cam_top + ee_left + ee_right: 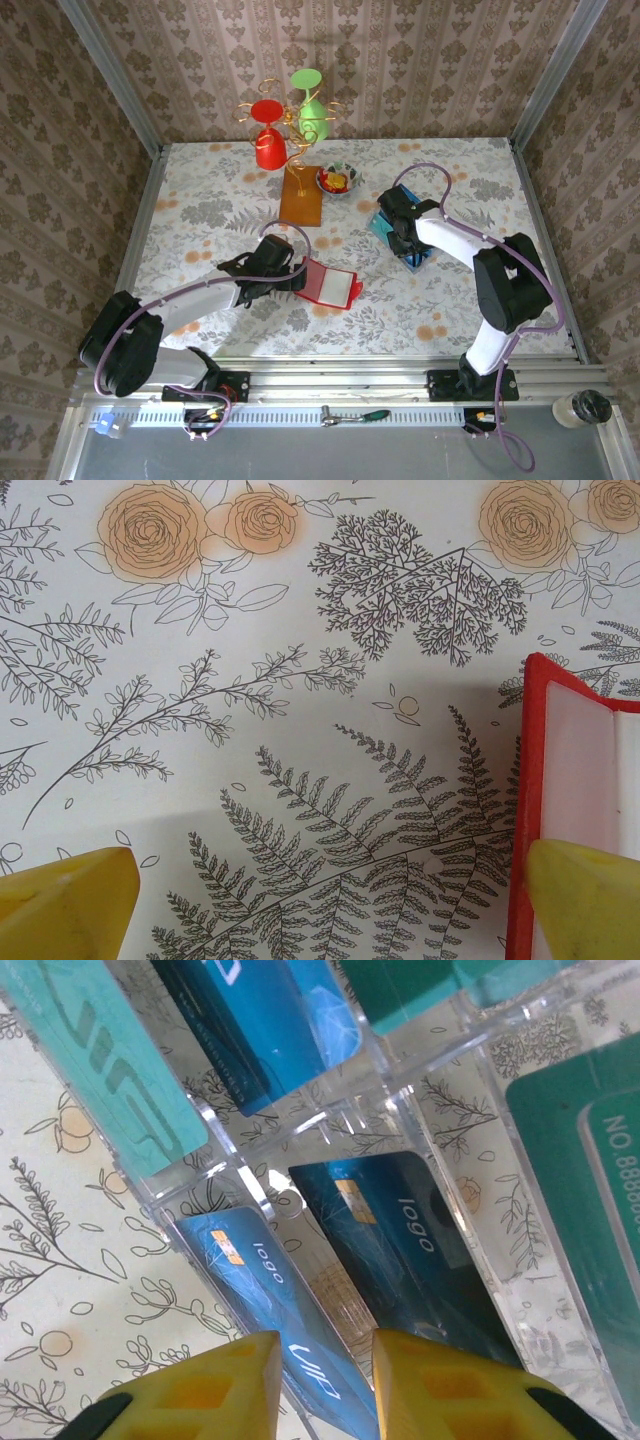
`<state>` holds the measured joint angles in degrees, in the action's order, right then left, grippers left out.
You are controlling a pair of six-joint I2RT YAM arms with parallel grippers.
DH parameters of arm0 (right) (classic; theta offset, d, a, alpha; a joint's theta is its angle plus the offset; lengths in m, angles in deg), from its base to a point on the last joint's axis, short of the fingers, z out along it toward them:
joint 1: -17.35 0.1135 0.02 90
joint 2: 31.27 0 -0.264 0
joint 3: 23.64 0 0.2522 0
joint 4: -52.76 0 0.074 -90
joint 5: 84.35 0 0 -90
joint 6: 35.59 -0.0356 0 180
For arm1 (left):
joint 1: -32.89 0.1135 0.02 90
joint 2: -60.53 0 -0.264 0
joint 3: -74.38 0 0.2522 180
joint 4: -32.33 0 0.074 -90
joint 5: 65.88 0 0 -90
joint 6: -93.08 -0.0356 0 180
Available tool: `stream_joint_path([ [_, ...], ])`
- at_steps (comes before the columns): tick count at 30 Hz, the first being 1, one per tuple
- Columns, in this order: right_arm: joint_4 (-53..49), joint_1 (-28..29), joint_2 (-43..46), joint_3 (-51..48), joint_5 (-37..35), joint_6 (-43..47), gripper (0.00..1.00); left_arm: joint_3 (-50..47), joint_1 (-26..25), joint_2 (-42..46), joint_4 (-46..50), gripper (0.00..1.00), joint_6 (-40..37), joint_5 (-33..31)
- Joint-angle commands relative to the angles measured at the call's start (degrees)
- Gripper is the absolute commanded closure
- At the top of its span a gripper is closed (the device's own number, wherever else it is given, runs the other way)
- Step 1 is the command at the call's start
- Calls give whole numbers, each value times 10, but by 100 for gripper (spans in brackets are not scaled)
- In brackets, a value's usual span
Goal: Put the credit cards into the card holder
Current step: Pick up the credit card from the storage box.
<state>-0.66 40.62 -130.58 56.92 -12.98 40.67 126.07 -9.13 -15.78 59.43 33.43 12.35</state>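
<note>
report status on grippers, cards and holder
Left gripper open, one finger over the card holder edge. Right gripper straddling a blue card in the clear rack, grip unconfirmed. Rack walls tight around it.

Open card holder [333, 286], left claw [299, 276] beside it, right claw [409, 249] above cards [421, 262]

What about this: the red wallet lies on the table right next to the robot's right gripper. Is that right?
Not quite. The red wallet lies on the table right next to the left gripper, not the right one. The top external view shows it: the right gripper is off to the other side, at the clear rack of cards.
</note>
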Motion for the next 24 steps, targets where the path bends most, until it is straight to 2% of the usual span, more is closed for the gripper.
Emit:
stream_joint_path([
  [1,-6,-1,1,6,15,10,74,14,-3,6,4,0,-6,8],
  [4,-6,-1,6,3,28,15,80,14,-3,6,3,0,-5,7],
  [9,-3,0,13,3,52,20,83,14,-3,6,1,0,-5,7],
  [19,3,0,22,12,107,51,99,14,-3,6,0,0,-4,9],
  [24,2,1,29,16,116,61,100,12,-3,3,-3,0,-1,12],
])
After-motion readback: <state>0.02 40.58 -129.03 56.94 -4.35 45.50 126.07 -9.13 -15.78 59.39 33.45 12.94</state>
